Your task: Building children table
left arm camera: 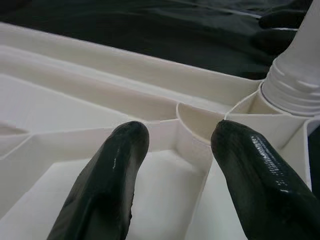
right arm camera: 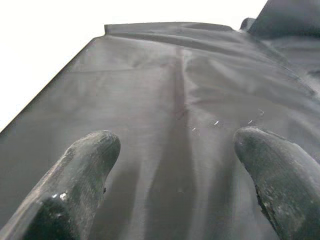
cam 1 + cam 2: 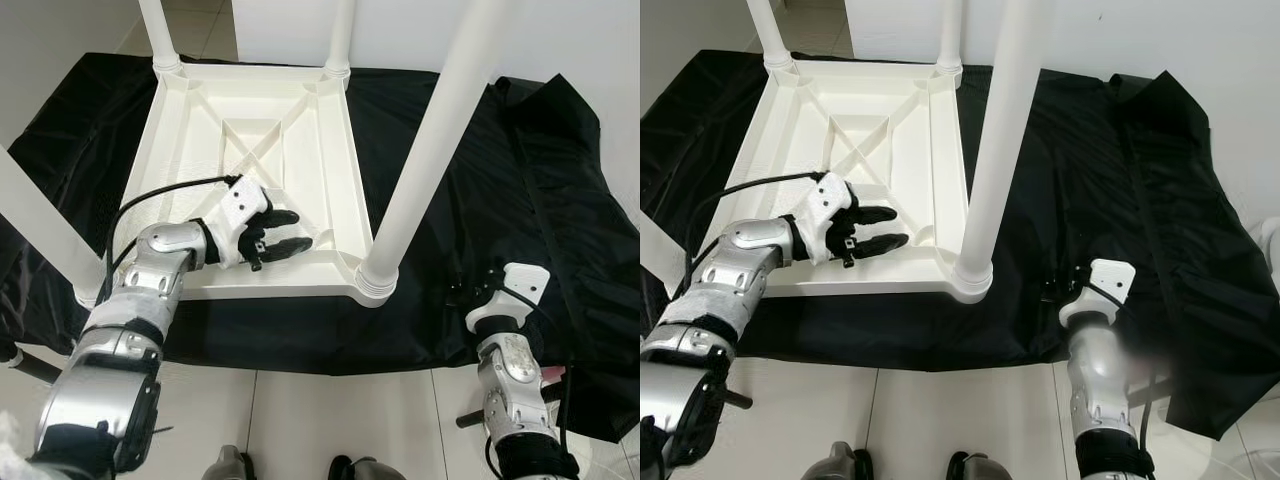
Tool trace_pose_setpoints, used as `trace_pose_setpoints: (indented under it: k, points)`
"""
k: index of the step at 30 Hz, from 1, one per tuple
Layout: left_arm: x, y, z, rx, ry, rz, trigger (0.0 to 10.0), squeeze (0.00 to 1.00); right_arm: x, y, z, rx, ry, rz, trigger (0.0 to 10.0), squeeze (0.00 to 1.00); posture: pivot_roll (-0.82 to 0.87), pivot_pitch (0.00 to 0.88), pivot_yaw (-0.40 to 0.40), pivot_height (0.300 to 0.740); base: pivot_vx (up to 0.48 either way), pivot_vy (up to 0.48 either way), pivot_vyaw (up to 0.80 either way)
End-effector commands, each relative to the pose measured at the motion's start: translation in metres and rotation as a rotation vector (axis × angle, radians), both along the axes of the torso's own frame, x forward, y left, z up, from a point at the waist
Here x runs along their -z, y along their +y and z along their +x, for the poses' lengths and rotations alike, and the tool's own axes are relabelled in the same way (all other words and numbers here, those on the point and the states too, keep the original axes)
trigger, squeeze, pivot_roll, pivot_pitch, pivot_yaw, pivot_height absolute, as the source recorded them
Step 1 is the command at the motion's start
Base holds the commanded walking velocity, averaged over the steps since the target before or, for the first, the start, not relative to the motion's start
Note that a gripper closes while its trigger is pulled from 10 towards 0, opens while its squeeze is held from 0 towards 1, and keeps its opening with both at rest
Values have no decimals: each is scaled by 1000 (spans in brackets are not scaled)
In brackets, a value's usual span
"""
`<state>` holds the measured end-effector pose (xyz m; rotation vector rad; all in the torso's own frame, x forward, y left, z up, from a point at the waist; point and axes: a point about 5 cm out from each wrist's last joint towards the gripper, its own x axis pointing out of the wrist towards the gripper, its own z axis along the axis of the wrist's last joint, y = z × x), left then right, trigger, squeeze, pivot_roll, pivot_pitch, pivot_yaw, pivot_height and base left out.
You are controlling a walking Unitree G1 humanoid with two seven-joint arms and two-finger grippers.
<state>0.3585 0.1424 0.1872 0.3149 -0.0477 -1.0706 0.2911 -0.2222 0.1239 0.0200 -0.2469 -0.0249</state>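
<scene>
Left claw (image 3: 285, 232) spread, over upturned table (image 3: 300, 130)

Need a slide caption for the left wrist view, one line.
Open left gripper hovers above the upturned white table's ribbed underside, near a screwed-in leg.

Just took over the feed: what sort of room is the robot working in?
Probably an indoor room at home, used for assembly: pale tiled floor, white wall, and a black sheet spread under the upturned white table.

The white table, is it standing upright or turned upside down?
Upside down: the white table lies on the black sheet with ribbed underside showing and its legs pointing up.
</scene>
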Motion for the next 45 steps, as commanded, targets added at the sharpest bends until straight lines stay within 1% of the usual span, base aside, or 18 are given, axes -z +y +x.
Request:
trace_pose_setpoints:
  k: [1,5,6,7,8,13,14,16,18,22,23,24,25,30,39,42,43,45]
  points:
    - [-2,14,7,-339,-70,-84,10000,0,1,-1,-5,-52,15,4,10000,0,30,129,-48,740,0,0,0]
    - [-2,16,4,-353,-79,-93,10000,0,-1,0,-7,-80,15,-6,10000,0,28,127,-48,740,0,0,0]
    - [-3,20,-3,-423,-94,-154,10000,0,-3,-1,-12,-147,36,-11,10000,0,29,122,-49,740,0,0,0]
    - [-3,20,-3,-423,-94,-154,10000,0,-3,-1,-12,-147,36,-11,10000,0,29,122,-49,740,0,0,0]
    - [-1,21,-6,-462,-65,-186,10000,0,-5,-3,-14,-182,46,-13,10000,0,29,120,-50,740,0,0,0]
    - [2,22,-11,-525,-36,-210,10000,0,-8,-5,-18,-226,59,-27,10000,20,21,112,-51,740,0,0,0]
    - [5,21,-15,-557,-25,-199,10000,0,-10,-2,-19,-275,64,-28,10000,1000,14,104,-52,740,0,0,0]
    - [8,16,-24,-598,-64,-157,10000,0,-14,9,-23,-389,72,-44,10000,1000,12,96,-54,740,0,0,0]
    - [8,12,-29,-598,-96,-142,10000,0,-17,15,-25,-455,75,-60,10000,1000,17,87,-61,740,0,0,0]
    - [5,8,-28,-620,-65,-187,10000,0,-20,19,-26,-526,87,-73,10000,1000,23,76,-67,740,0,0,0]
    - [3,6,-28,-623,-64,-193,10000,0,-21,23,-28,-574,96,-86,10000,0,23,76,-67,740,0,0,0]
    - [0,3,-30,-620,-103,-173,10000,0,-24,28,-30,-651,107,-104,10000,0,29,72,-71,740,0,0,0]
    - [0,1,-30,-618,-109,-165,10000,0,-26,30,-31,-679,109,-110,10000,0,33,69,-73,740,0,0,0]
    - [-1,-2,-33,-589,-97,-153,10000,0,-29,34,-30,-733,114,-136,10000,0,39,66,-78,740,0,0,0]
    - [-3,-10,-42,-586,-117,-144,10000,0,-33,43,-20,-751,92,-151,10000,0,56,53,-81,740,0,0,0]
    - [0,-12,-43,-570,-95,-145,10000,0,-33,50,-11,-738,70,-137,10000,0,50,49,-75,740,0,0,0]
    - [2,-15,-44,-539,-69,-147,10000,0,-32,53,-6,-725,65,-136,10000,0,48,50,-74,740,0,0,0]
    - [2,-15,-44,-539,-69,-147,10000,0,-32,53,-6,-725,65,-136,10000,0,48,50,-74,740,0,0,0]
